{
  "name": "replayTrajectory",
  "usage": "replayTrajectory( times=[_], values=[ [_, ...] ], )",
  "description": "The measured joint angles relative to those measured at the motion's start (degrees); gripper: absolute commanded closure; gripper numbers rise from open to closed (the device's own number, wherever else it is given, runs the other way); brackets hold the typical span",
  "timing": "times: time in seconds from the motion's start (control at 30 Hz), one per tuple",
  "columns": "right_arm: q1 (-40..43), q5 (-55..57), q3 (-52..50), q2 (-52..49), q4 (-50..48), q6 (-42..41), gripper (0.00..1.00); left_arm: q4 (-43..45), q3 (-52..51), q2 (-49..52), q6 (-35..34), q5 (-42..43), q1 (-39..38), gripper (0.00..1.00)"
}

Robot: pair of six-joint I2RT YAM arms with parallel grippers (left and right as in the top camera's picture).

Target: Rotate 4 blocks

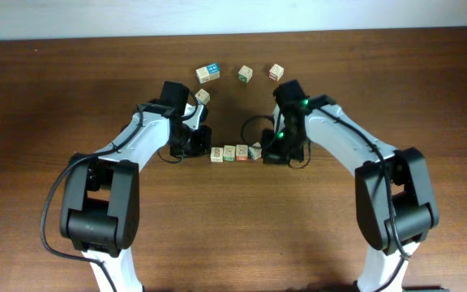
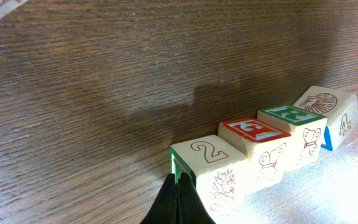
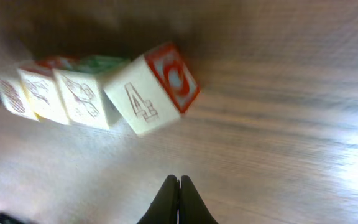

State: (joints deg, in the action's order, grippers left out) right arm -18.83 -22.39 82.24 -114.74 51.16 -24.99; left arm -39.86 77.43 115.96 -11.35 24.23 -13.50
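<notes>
Both grippers are pinched shut and hold nothing. The left gripper [image 2: 179,185] sits just beside the block marked 2 [image 2: 211,163] at one end of the row, and the right gripper [image 3: 179,185] is near the block marked 4 [image 3: 143,98] at the other end. The four blocks [image 1: 235,152] touch in line mid-tabletop [image 1: 379,81]. Only the block marked 4 sits askew, so seemingly one is turned and three remain. Bare wood lies open either side, with the spare cubes [image 1: 245,75] well apart.
</notes>
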Motion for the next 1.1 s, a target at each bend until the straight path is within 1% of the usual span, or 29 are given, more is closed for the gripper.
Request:
replayTrajectory(
  times=[0.1, 0.23, 0.3, 0.43, 0.67, 0.83, 0.87, 0.97, 1.1],
  values=[
    [1.95, 3.93, 1.55, -0.09, -3.45, 0.96, 0.96, 0.04, 0.0, 0.0, 0.0, 0.0, 0.0, 1.0],
    [1.4, 4.35, 1.57, -2.73, -5.42, 1.18, 0.96, 0.02, 0.0, 0.0, 0.0, 0.0, 0.0, 1.0],
    [-0.07, 3.72, 1.57, -5.03, -5.27, 0.96, 0.96, 0.02, 0.0, 0.0, 0.0, 0.0, 0.0, 1.0],
    [-1.46, 2.23, 1.57, -6.05, -4.9, 0.17, 0.96, 0.02, 0.0, 0.0, 0.0, 0.0, 0.0, 1.0],
    [-1.25, 1.31, 1.57, -6.08, -4.92, -0.04, 0.96, 0.02, 0.0, 0.0, 0.0, 0.0, 0.0, 1.0],
    [0.87, 3.1, 4.61, -6.08, -1.16, 2.32, 0.95, 0.04, 0.0, 0.0, 0.0, 0.0, 0.0, 1.0],
    [1.09, 3.91, 5.68, -6.08, -1.7, 2.95, 0.95, 0.0, 0.0, 0.0, 0.0, 0.0, 0.0, 1.0],
    [0.94, 4.85, 7.28, -6.08, -7.85, 4.28, 0.95, 0.02, 0.0, 0.0, 0.0, 0.0, 0.0, 1.0],
    [-2.89, 5.03, 7.48, -6.1, -15.23, 4.24, 0.96, 0.04, 0.0, 0.0, 0.0, 0.0, 0.0, 1.0]
  ],
)
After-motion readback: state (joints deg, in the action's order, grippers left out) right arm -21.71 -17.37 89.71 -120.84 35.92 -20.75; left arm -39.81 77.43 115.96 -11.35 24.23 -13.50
